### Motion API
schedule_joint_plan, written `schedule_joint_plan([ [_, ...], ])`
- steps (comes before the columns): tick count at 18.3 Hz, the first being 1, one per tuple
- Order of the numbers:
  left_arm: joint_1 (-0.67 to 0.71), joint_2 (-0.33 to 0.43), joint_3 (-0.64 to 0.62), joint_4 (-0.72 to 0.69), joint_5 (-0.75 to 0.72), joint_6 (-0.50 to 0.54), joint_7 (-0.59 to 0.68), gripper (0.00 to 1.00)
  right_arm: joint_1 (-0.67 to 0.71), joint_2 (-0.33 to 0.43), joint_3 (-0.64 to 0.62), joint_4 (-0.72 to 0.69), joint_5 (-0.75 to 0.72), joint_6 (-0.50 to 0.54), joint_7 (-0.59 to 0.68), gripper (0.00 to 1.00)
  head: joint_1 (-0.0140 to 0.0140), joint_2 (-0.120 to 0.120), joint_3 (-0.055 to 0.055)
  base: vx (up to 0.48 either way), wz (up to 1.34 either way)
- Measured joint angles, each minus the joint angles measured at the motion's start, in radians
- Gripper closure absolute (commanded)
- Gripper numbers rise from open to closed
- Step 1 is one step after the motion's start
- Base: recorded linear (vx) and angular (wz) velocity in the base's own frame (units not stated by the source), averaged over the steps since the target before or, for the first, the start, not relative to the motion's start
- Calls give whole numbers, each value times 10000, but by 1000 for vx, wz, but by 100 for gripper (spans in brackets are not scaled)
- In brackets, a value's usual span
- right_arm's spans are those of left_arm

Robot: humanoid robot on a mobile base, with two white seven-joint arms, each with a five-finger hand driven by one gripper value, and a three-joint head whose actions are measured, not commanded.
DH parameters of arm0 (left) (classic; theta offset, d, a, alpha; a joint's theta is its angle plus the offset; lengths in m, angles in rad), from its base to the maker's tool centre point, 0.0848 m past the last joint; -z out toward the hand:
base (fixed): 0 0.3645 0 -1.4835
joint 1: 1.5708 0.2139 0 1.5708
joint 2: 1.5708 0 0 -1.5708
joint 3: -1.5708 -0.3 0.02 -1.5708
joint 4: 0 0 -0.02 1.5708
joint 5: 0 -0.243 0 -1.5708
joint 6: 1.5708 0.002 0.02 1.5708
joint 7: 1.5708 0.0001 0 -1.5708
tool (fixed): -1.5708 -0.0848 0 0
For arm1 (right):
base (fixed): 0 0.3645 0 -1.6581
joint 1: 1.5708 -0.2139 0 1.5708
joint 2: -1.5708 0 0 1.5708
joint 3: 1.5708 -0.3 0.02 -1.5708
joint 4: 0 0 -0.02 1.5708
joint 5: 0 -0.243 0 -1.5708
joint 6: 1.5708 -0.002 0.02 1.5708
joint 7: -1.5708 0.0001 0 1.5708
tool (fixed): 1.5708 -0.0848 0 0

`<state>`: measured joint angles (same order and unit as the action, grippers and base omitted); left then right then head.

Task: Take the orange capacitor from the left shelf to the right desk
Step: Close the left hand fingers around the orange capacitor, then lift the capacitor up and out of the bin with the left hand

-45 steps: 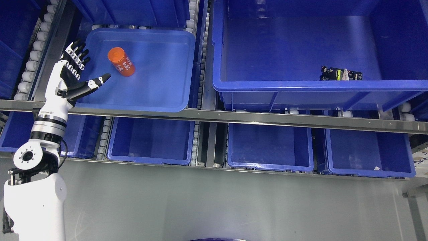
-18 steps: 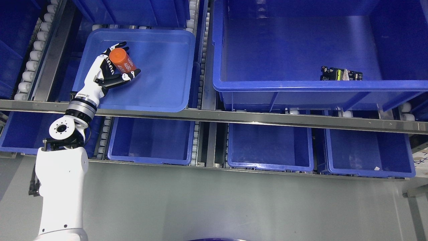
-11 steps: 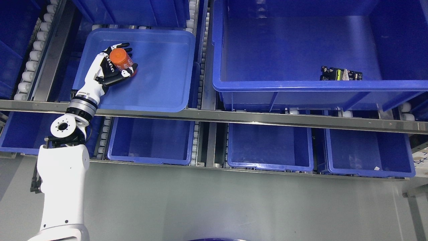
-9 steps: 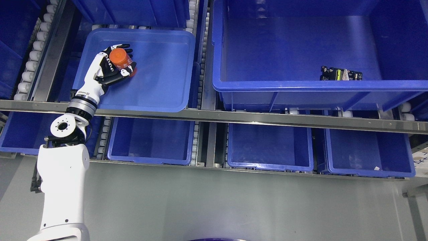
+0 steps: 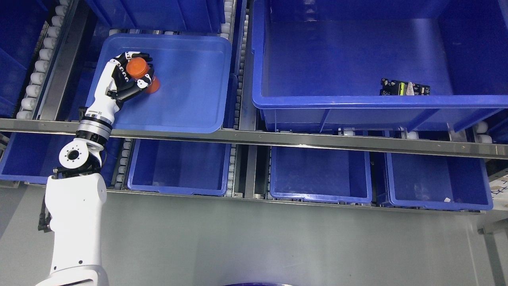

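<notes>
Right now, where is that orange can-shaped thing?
In the head view, the orange capacitor sits upper left, gripped by the left hand over the shallow blue tray on the shelf.

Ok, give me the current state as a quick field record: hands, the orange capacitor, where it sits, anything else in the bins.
left hand: fingers curled around the orange capacitor, arm reaching up from lower left
right hand: not in view
orange capacitor: in the left hand's grasp, over the shallow blue tray; whether lifted clear cannot be told
shallow blue tray: upper shelf level, left side, nothing else visible in it
large blue bin: to the right of the tray, holds a small circuit board near its front wall
right desk: not in view
</notes>
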<state>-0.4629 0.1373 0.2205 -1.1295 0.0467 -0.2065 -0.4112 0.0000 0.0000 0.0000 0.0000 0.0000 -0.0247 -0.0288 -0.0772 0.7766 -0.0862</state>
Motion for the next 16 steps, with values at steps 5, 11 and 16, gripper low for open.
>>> schedule_joint_plan([
  [5,56,-155,141,128,7,-144,-1,100,0,0,0,0,0,10,0,0,0,0,0,0,0],
  [11,32,-540,284,175,56,-683,-35,99,0,0,0,0,0,13,0,0,0,0,0,0,0],
  [16,-9,-859,439,-369,470,-1053,37,99,0,0,0,0,0,15,0,0,0,0,0,0,-7],
])
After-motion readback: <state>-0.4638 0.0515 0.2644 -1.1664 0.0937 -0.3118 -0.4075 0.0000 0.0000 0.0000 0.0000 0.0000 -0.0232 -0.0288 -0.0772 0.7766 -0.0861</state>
